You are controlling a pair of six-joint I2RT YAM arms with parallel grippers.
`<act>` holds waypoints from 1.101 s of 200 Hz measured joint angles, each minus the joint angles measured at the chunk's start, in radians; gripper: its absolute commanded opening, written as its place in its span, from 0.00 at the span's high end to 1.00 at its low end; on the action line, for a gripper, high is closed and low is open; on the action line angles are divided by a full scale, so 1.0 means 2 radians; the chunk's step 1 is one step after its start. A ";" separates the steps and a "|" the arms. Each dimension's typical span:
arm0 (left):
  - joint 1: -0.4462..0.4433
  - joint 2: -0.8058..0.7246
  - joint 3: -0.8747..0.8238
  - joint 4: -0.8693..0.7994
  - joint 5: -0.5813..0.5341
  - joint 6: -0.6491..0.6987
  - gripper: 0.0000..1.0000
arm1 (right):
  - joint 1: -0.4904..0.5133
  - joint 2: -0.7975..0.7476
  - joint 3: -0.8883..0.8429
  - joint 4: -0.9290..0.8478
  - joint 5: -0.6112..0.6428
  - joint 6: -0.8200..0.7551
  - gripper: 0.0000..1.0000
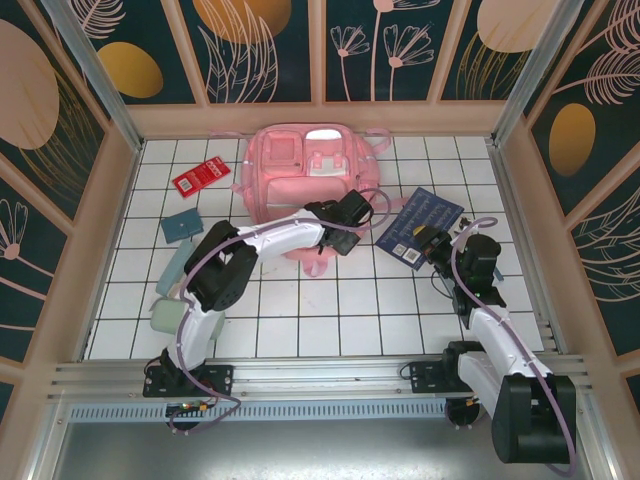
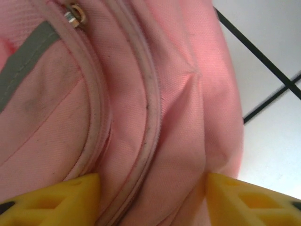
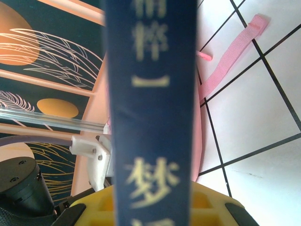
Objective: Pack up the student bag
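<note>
Step, my read: getting the book into the student bag [image 1: 298, 170], still at the prep stage. The bag lies flat at the far middle of the bench [image 1: 330, 310], front pockets up.

My left gripper [image 2: 153, 188] is at the bag's near front edge, jaws apart, with a bulge of pink fabric and a zip seam between them. No clear pinch. The zip pull [image 2: 75, 14] sits off toward the top of the left wrist view, not between my fingers, next to a grey reflective strip [image 2: 28, 61].

My right gripper [image 3: 155, 209] is clamped on the spine end of the dark blue book [image 3: 150, 94], just right of the bag. A pink strap [image 3: 230, 56] lies on the tiles beyond it.

Next move probably needs a compartment mouth held open by the left before the right tips the book in. It's a wide book, so a tight fit is likely.

Writing: the spine has pale Chinese characters. One looks like 梦, plus a 一, the rest is blurred. Cover text is too small to read, same for the red packet [image 1: 201, 177].
</note>
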 measured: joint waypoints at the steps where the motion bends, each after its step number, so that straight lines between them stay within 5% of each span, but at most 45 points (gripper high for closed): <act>1: 0.000 0.001 0.001 0.000 -0.002 -0.002 0.56 | 0.000 0.000 0.000 0.000 0.000 0.000 1.00; 16: -0.001 0.007 0.009 0.001 -0.021 -0.002 0.77 | 0.000 0.000 0.000 0.000 -0.002 0.000 1.00; 32: -0.001 0.009 0.015 0.002 -0.034 0.003 0.86 | 0.000 -0.002 0.000 0.000 -0.004 0.000 1.00; 42: -0.001 0.009 0.019 0.002 -0.038 -0.001 1.00 | 0.000 -0.005 0.000 -0.001 -0.005 0.000 1.00; 81: 0.000 0.008 0.029 0.000 -0.032 -0.011 1.00 | 0.000 -0.009 -0.006 -0.003 -0.005 0.000 1.00; 154: 0.008 0.009 0.142 -0.002 0.069 -0.120 1.00 | -0.015 -0.040 -0.008 -0.039 0.002 -0.013 1.00; 171: 0.008 0.024 0.174 0.000 0.087 -0.144 0.66 | -0.027 -0.055 -0.008 -0.052 0.007 -0.015 1.00; 220: 0.001 0.046 0.200 0.019 0.106 -0.138 0.59 | -0.040 -0.076 -0.008 -0.080 0.008 -0.027 1.00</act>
